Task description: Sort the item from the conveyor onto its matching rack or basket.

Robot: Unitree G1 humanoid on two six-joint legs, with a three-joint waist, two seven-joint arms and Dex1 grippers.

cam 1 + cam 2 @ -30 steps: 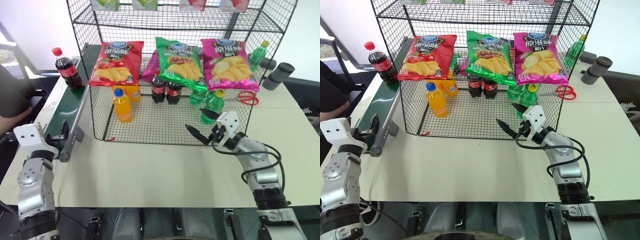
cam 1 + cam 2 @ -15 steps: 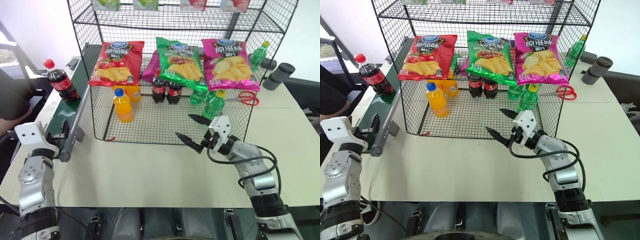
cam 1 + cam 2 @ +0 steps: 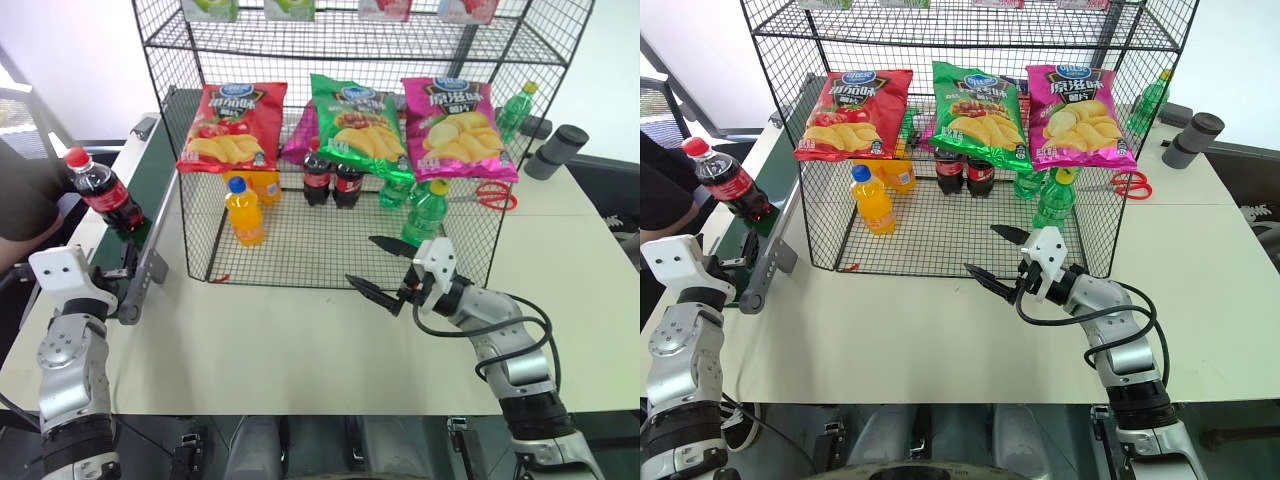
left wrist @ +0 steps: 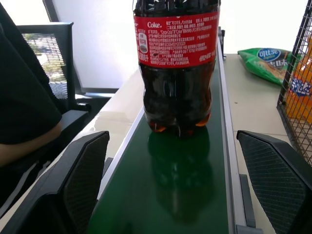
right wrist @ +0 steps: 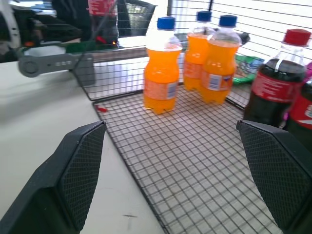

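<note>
1. Your left gripper (image 4: 170, 195) sits at the near end of the conveyor (image 3: 140, 200), fingers wide apart, holding nothing.
2. Your right gripper (image 3: 375, 270) is near the front of the rack (image 3: 330, 255), fingers apart too, empty.
3. The cola bottle (image 3: 100, 190) stands upright on the green belt, on your left, just past your left gripper.
4. Inside the rack you see orange bottles (image 5: 162, 70), two cola bottles (image 3: 332, 180) and green bottles (image 3: 425, 205).
</note>
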